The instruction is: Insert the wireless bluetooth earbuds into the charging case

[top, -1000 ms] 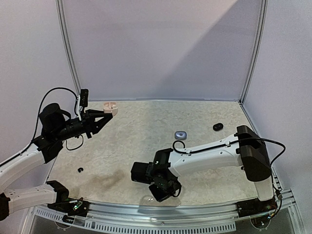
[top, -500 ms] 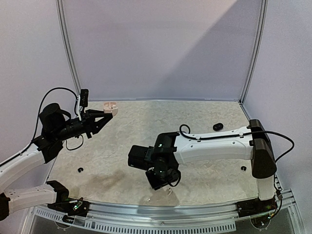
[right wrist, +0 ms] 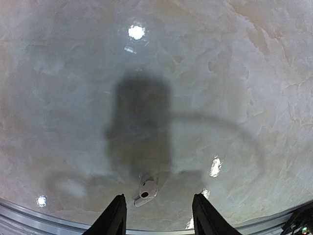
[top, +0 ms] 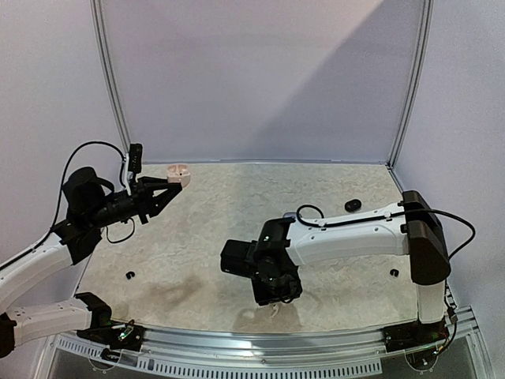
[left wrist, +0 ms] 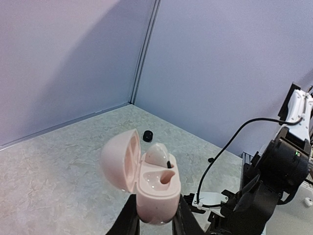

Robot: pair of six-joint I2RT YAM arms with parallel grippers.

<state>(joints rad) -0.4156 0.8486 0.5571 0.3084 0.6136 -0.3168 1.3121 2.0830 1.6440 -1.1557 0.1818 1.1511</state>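
We see the right gripper with its jaws parted, shut a second ago, and shifted slightly rightward above a white earbud lying on the table. The right arm now stretches across farther back, covering the grey case and uncovering a small black bud near the right edge.

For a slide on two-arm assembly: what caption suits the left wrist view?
Left gripper holds the open pink charging case, one white earbud seated, the second well empty.
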